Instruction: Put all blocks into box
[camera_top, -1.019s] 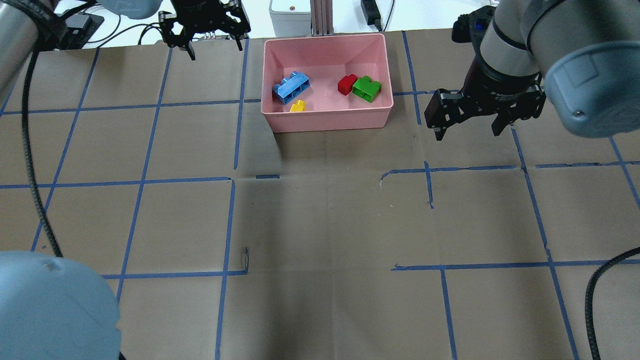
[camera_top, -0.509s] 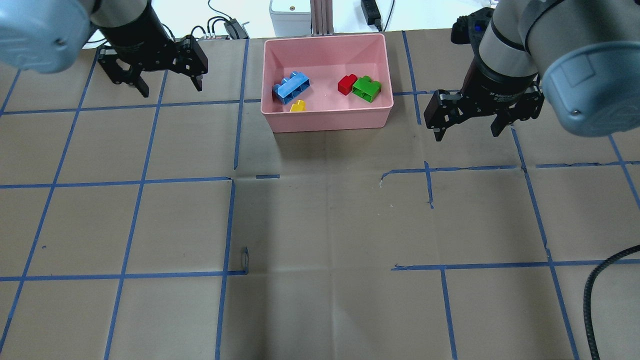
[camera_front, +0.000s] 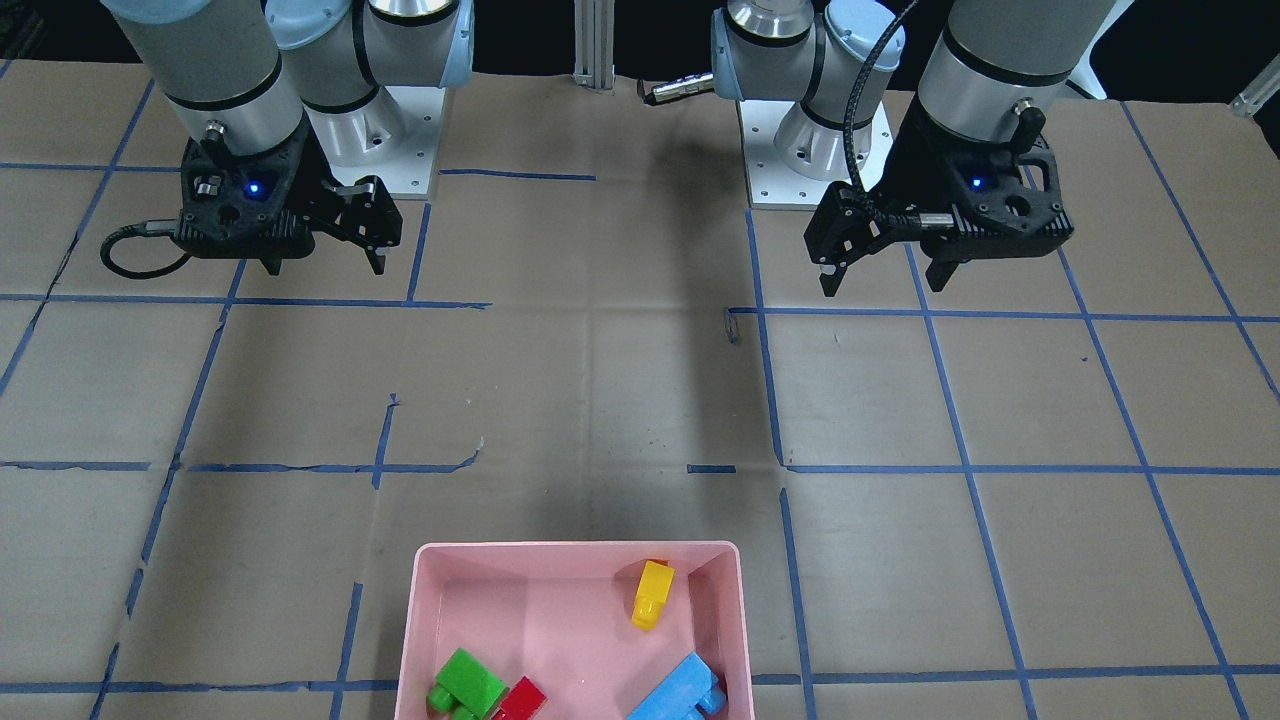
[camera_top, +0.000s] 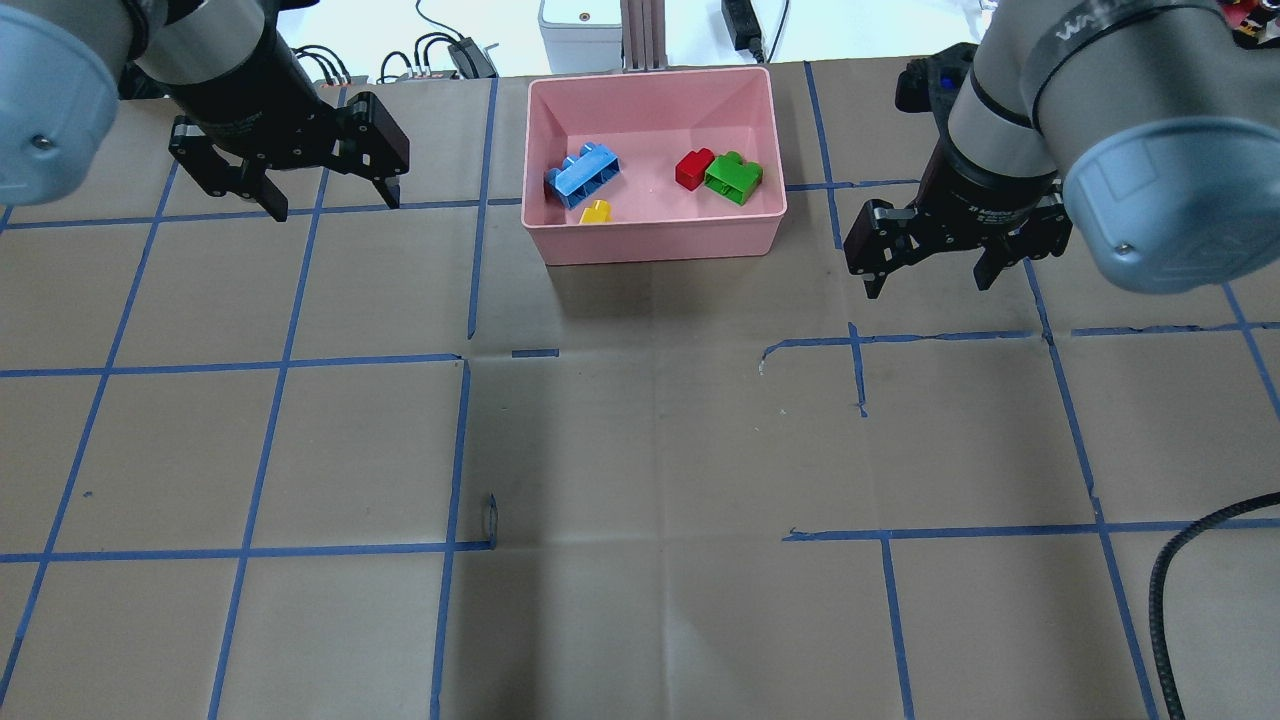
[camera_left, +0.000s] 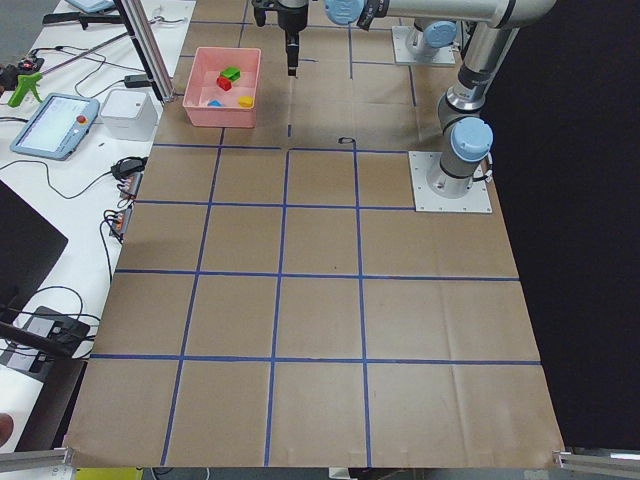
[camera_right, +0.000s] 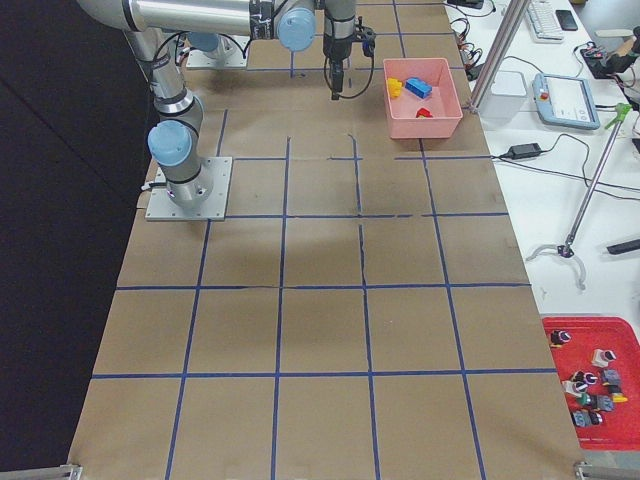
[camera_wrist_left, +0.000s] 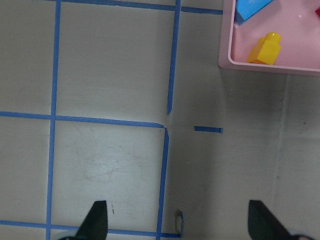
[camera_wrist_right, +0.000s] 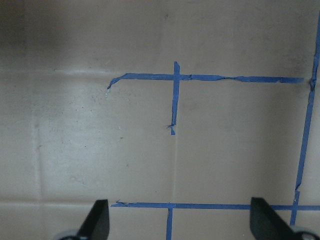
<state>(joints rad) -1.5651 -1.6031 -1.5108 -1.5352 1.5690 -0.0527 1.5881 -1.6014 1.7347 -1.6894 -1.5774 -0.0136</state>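
Note:
The pink box (camera_top: 660, 245) stands at the table's far middle. In it lie the light-blue block (camera_top: 582, 175), the yellow block (camera_top: 596, 211), the red block (camera_top: 693, 168) and the green block (camera_top: 734, 177), the red touching the green. My left gripper (camera_top: 335, 205) is open and empty, left of the box above the table. My right gripper (camera_top: 928, 287) is open and empty, right of the box. The front-facing view shows the box (camera_front: 575, 548) with the yellow block (camera_front: 652, 593). The left wrist view shows the box corner (camera_wrist_left: 260, 67) and yellow block (camera_wrist_left: 265, 48).
Brown cardboard with a blue tape grid covers the table. A white device (camera_top: 580, 30) and a metal post (camera_top: 645, 30) stand behind the box. Cables (camera_top: 450, 50) lie at the back left. A black cable (camera_top: 1190, 570) hangs at the near right.
My left gripper has moved from the table's back edge leftward and toward the robot. My right gripper has moved slightly down. The blocks have not moved.

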